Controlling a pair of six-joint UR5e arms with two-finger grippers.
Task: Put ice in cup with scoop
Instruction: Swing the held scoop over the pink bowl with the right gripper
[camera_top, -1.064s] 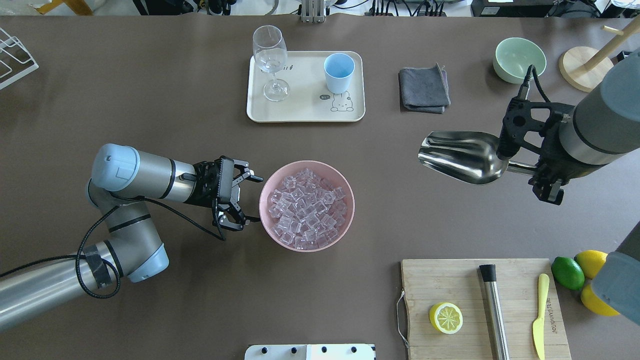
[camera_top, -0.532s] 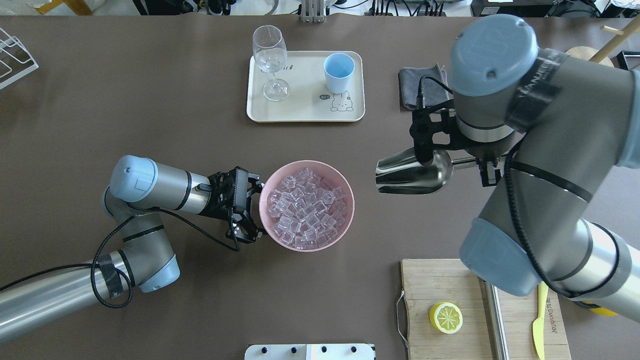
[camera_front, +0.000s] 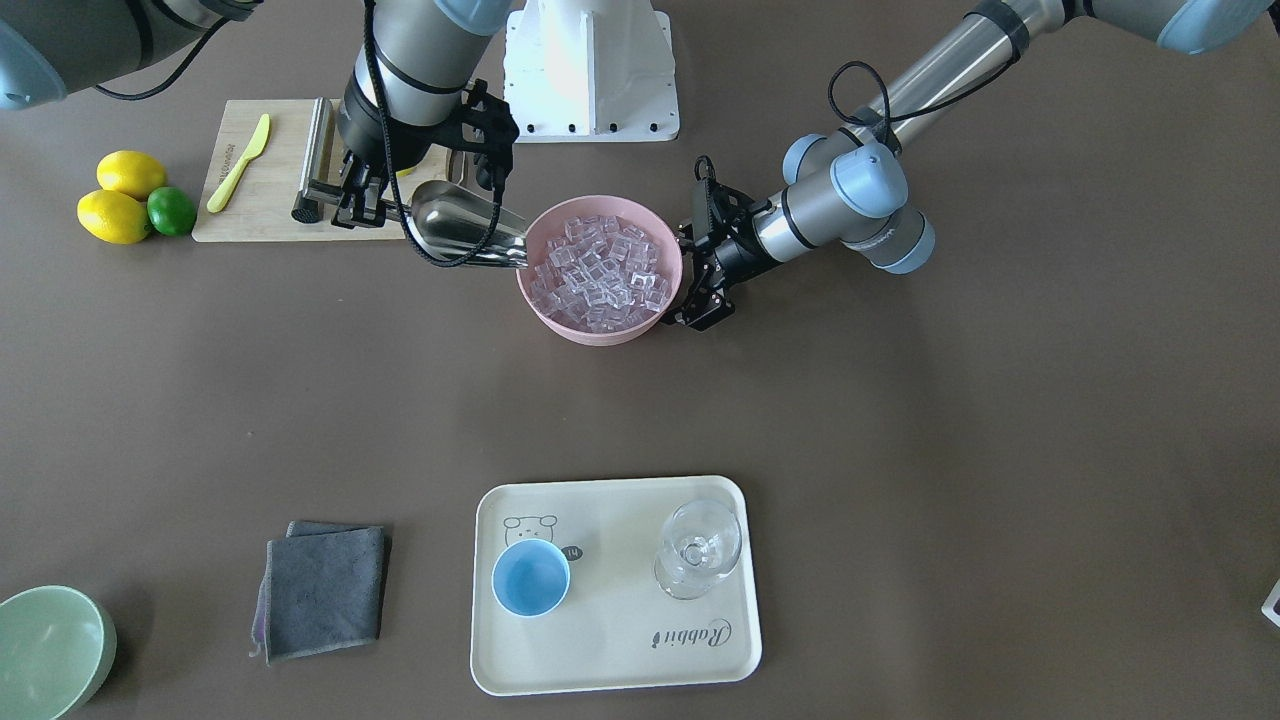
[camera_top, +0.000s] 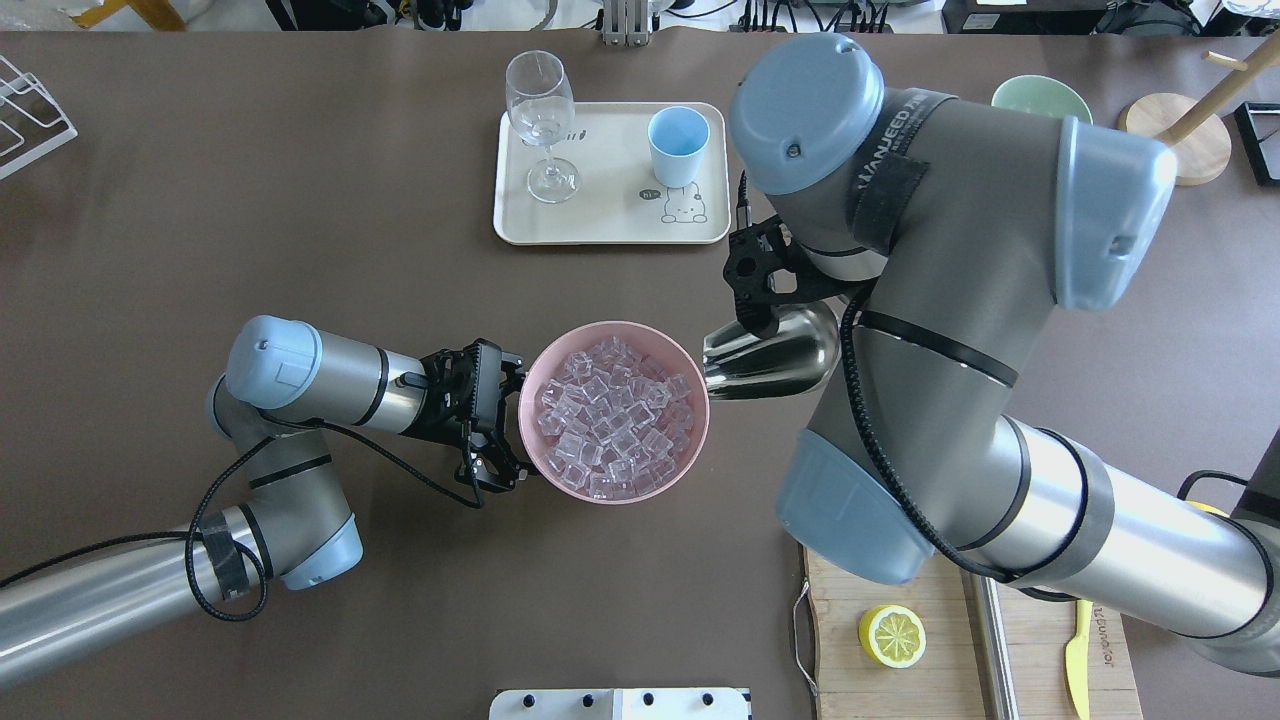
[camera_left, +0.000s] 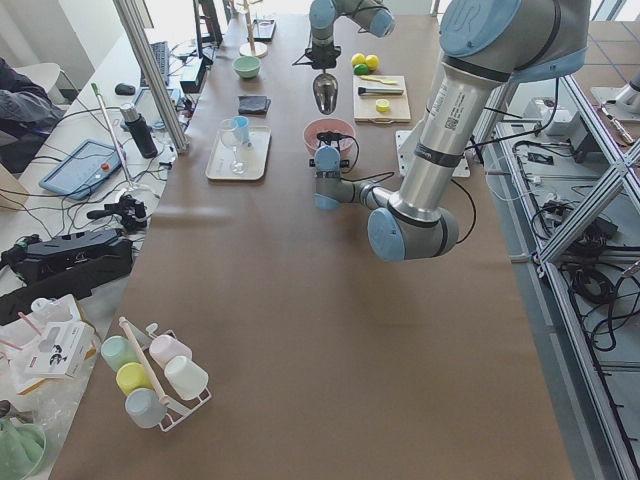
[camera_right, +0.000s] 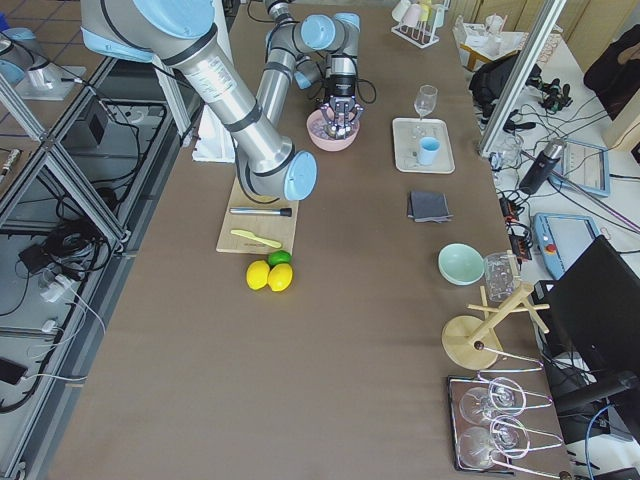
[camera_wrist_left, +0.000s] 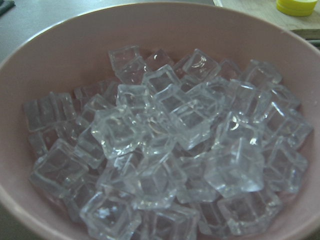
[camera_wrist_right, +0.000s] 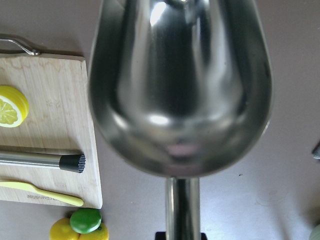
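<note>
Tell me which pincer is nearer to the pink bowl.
Left. The left pincer sits open at the rim of the bowl; the right pincer is beyond the opposite side, holding the scoop between them.

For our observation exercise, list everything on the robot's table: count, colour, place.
Round pink bowl: one, table centre.
Glassy ice cubes: many, clear, in pink bowl.
Shiny steel scoop: one, empty, mouth at pink bowl's rim.
Cream tray: one, far side.
Small light-blue cup: one, on tray.
Clear stemmed glass: one, on tray.
Folded grey cloth: one, beside tray.
Pale green bowl: one, beyond cloth.
Wooden cutting board: one, robot's right.
Lemon half, yellow knife, black-tipped steel cylinder: one each, on board.
Whole lemons: two, yellow; lime: one, green; beside board.
Left hand: open, at pink bowl's side.
Right hand: shut on scoop's handle.
</note>
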